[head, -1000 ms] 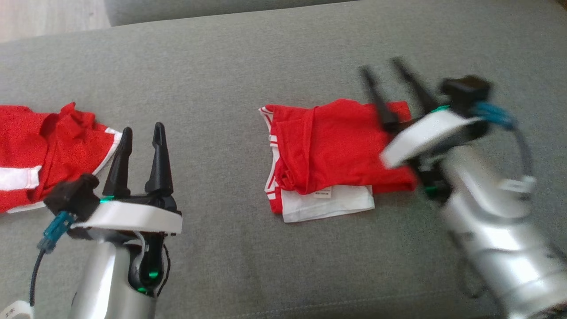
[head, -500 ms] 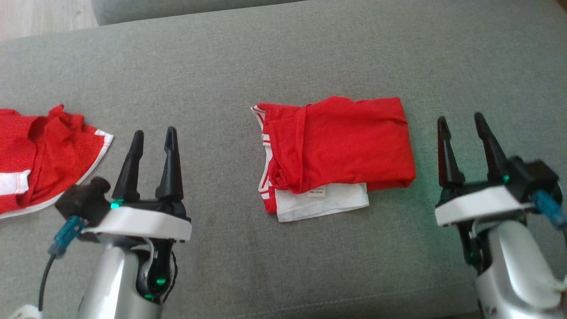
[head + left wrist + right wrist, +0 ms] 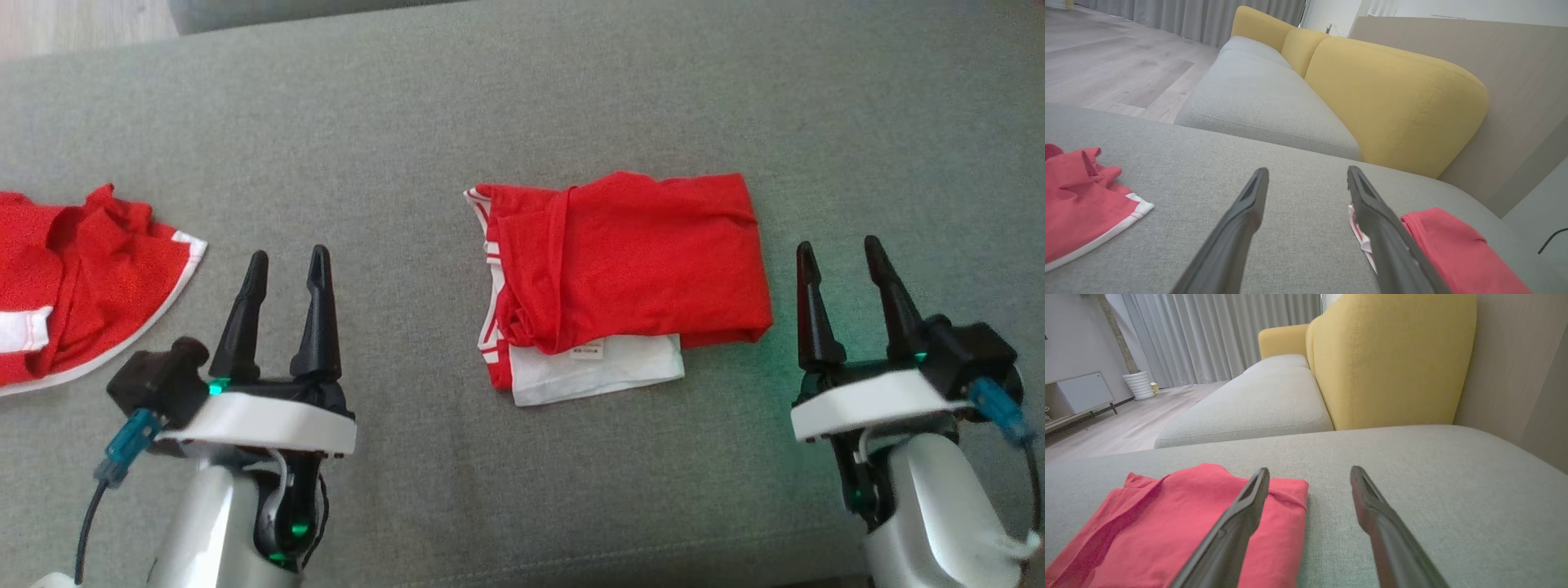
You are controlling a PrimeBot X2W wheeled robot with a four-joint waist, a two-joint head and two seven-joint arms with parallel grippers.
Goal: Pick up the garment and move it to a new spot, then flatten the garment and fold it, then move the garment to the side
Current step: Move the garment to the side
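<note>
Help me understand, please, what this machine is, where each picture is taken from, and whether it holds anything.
It is a wheeled robot with two arms, each ending in a two-fingered gripper. The head camera looks down on a grey sofa seat: the left gripper and right gripper stand open and hold nothing. Between them lies a folded red and white garment; a crumpled red garment lies at the far left. The other two pictures come from wrist cameras looking along each gripper's fingers.

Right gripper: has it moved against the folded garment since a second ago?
Yes. In the head view the right gripper has pulled back, down and right, from over the right edge of the folded garment to clear beside it.
</note>
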